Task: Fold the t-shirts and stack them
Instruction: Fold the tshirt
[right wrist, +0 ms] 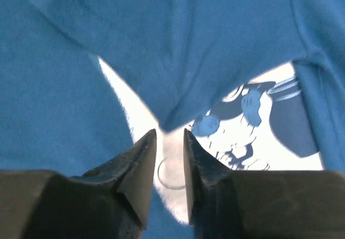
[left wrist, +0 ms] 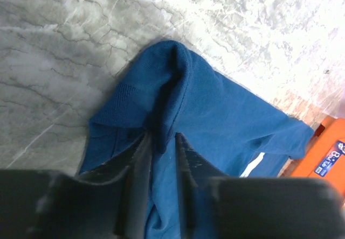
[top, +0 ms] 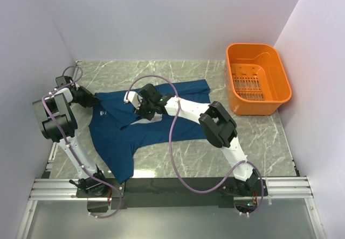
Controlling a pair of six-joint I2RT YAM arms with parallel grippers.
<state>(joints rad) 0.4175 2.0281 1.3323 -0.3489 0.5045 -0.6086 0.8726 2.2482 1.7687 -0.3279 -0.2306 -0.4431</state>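
A navy t-shirt (top: 151, 134) is spread near the tabletop's (top: 178, 161) left edge, mid-fold. A cloth ridge is straddled by the barely parted left jaws (grip uncertain); nothing is held by the slightly open right jaws. Opening the jaws and backing off the cloth is called for next.

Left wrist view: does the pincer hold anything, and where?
A raised fold of the dark blue cotton t-shirt sits inside the left pincer; grip uncertain.

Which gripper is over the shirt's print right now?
The right gripper, at the middle of the shirt, with the pale print showing in its gap. The left gripper is at the shirt's left edge, around a plain blue fold.
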